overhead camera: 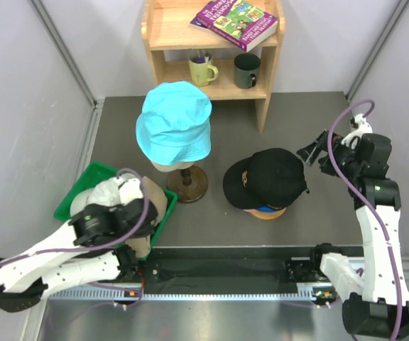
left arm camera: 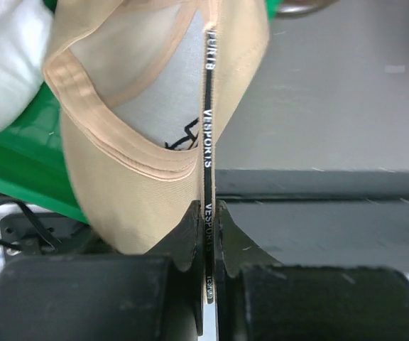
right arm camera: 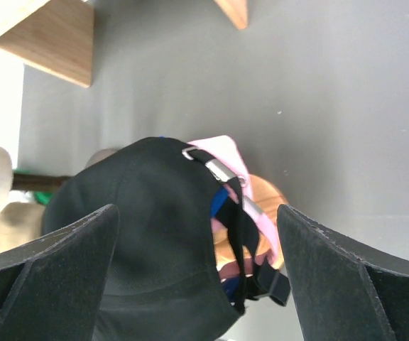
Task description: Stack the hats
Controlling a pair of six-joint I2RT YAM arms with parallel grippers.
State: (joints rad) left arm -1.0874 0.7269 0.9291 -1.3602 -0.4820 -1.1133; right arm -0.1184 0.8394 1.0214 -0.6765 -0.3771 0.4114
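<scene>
A tan cap (left arm camera: 119, 177) hangs over the edge of the green bin (left arm camera: 20, 163). My left gripper (left arm camera: 208, 213) is shut on its black lettered strap (left arm camera: 208, 135). From above, that gripper (overhead camera: 137, 249) sits at the bin's near right corner, with the tan cap (overhead camera: 158, 209) just beyond it. A white cap (overhead camera: 99, 197) lies in the bin. A black cap (overhead camera: 265, 177) tops a pile on a round wooden stand (right arm camera: 265, 195), with pink (right arm camera: 222, 153) and blue (right arm camera: 219, 202) caps beneath it. My right gripper (overhead camera: 317, 153) is open, to the right of and above the pile. A cyan bucket hat (overhead camera: 174, 121) sits on the mannequin head.
A wooden shelf unit (overhead camera: 215, 50) stands at the back with a book (overhead camera: 234, 21) and two mugs (overhead camera: 203, 69) on it. The mannequin's round dark base (overhead camera: 187, 186) stands between the bin and the stacked caps. A dark rail (overhead camera: 219, 270) runs along the near edge.
</scene>
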